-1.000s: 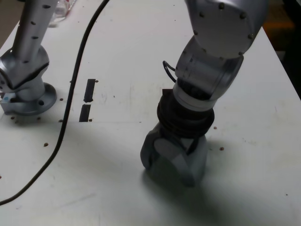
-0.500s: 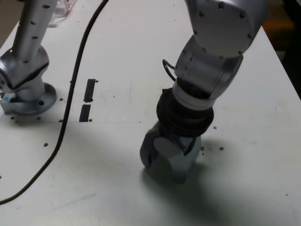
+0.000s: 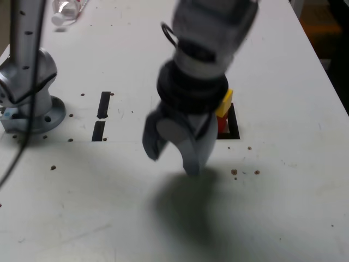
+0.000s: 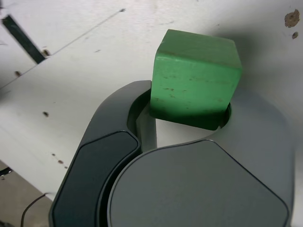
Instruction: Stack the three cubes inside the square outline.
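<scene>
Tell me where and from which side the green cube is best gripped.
Grip the green cube across two opposite flat side faces, coming from above. Its parallel faces suit a pinch, and it is narrower than the tool. The wrist view shows the tool shut on it this way.

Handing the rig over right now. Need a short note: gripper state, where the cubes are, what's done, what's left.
Gripper: shut on the green cube, off the table in the exterior view.
Yellow cube: sits on the red cube, inside the square outline; the arm hides part of both.
Done: two cubes stacked in the outline, third one picked up.
Left: carry the green cube over to the stack, set it on the yellow cube, open and back away without knocking the stack.
</scene>
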